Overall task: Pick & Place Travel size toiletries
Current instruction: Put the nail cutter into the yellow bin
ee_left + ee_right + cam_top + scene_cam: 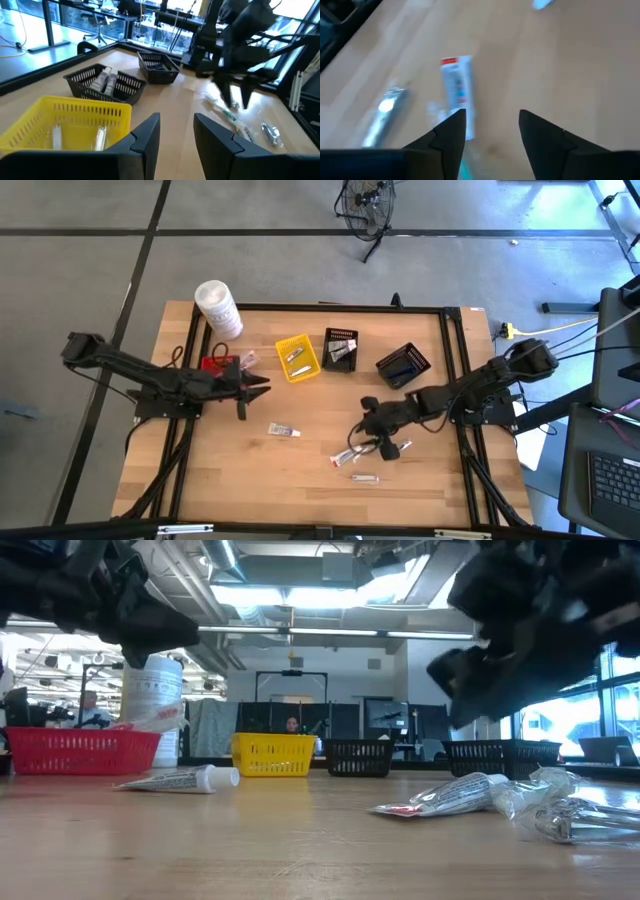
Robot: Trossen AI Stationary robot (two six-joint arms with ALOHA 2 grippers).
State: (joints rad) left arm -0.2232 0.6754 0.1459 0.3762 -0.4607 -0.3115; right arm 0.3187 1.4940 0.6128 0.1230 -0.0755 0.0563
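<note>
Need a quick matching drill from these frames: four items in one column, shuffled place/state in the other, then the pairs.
1. white tub
2. yellow basket
3. left tool
4. right tool

A. open, above the loose items at the table's front
B. upright at the table's back left corner
C. open, empty, beside the red basket
D. holds two small tubes

Pairs: 1-B, 2-D, 3-C, 4-A

Cool ceiling strip lights glare overhead in the low view, and daylight floods through the tall windows. The pale wooden table is evenly lit, with soft shadows. Dark arm parts close to the low camera are blurred. The right wrist view smears a white red-ended tube with motion blur.
</note>
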